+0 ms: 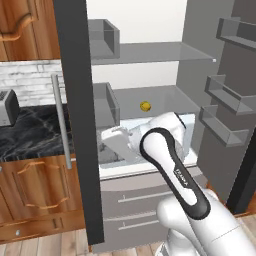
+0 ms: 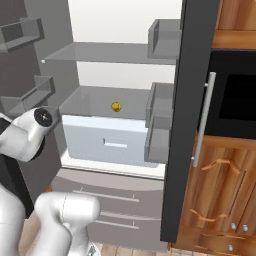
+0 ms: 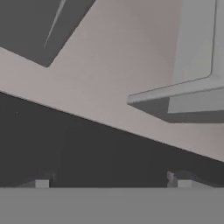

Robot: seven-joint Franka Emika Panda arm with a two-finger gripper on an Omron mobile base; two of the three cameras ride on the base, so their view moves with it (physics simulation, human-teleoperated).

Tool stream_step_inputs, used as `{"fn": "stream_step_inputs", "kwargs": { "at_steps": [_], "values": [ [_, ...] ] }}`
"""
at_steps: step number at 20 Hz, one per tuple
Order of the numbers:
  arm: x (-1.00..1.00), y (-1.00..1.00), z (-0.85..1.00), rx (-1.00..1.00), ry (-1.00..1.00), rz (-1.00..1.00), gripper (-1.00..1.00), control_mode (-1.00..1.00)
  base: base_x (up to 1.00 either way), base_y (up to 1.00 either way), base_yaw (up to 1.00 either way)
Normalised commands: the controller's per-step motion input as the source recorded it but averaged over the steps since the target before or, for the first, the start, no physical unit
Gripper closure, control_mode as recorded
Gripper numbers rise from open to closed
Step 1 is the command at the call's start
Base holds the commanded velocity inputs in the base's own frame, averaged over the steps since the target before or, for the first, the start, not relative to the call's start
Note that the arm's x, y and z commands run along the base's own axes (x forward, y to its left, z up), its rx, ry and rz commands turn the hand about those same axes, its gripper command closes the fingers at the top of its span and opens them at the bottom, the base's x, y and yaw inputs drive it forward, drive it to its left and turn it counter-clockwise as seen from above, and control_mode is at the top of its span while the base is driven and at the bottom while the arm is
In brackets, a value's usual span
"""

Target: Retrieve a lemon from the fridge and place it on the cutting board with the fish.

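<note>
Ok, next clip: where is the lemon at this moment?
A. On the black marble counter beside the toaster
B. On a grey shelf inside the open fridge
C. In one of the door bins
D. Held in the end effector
B: the lemon sits alone on a grey inner shelf of the open fridge, above the pale drawer; the right base view shows the same, with nothing touching it.

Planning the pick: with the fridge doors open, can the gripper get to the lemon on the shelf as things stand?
Probably yes. The lemon lies alone on an open shelf of the fridge, both doors swung wide and nothing in front of it. The gripper, jaws open, faces inner fridge surfaces, not the lemon, so it must re-aim first.
</note>
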Motion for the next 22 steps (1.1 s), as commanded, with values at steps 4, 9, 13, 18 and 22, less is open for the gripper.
{"fn": "stream_step_inputs", "kwargs": {
  "at_steps": [4,9,13,18,22],
  "values": [
    [-0.26,-0.88,0.27,-0.32,0.02,0.0,-1.0,-1.0,0.0,0.0,0.0],
    [0.0,-0.98,-0.02,-0.78,0.01,0.0,-1.0,-1.0,0.0,0.0,0.0],
    [0.0,-1.0,-0.01,-0.86,0.18,-0.1,-1.0,-1.0,0.0,0.0,0.0],
    [0.21,-1.0,-0.11,-0.43,0.19,-0.44,-1.0,-1.0,0.0,0.0,0.0],
    [0.24,-0.6,-0.36,-0.01,-0.01,-0.27,-1.0,-1.0,0.0,0.0,0.0]
  ]
}}
